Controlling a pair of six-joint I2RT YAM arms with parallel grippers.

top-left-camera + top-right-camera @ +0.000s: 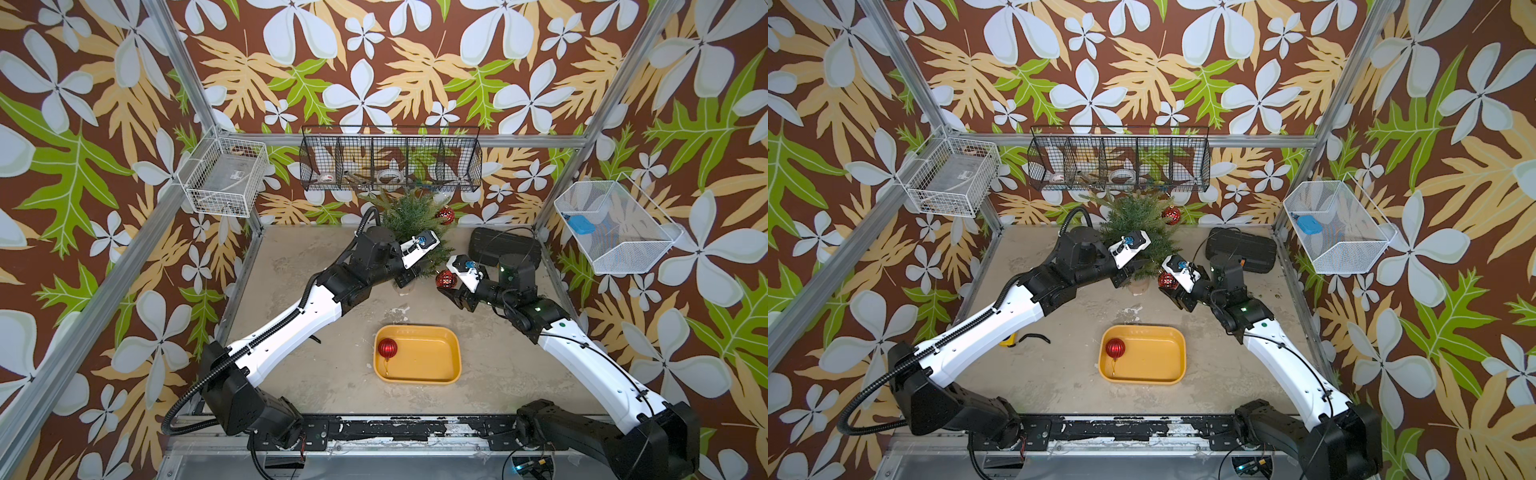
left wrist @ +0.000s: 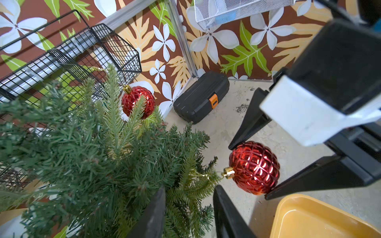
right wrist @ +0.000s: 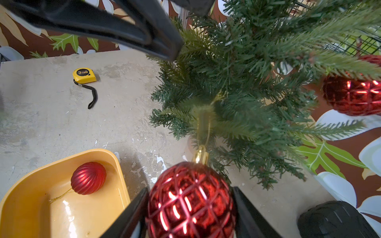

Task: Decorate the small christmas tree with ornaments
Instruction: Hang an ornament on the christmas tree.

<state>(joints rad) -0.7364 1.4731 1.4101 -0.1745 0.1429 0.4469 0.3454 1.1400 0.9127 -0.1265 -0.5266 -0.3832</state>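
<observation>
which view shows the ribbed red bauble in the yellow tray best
The right wrist view: the ribbed red bauble is large and sharp there, ribs and gold string visible, lying in the yellow plastic tray. Both top views show it small. The left wrist view catches only a tray corner, not the bauble.

We saw bright, even overhead light, soft shadows, glare on the shiny red lattice bauble (image 3: 190,203), and blurred wrist-view edges.
</observation>
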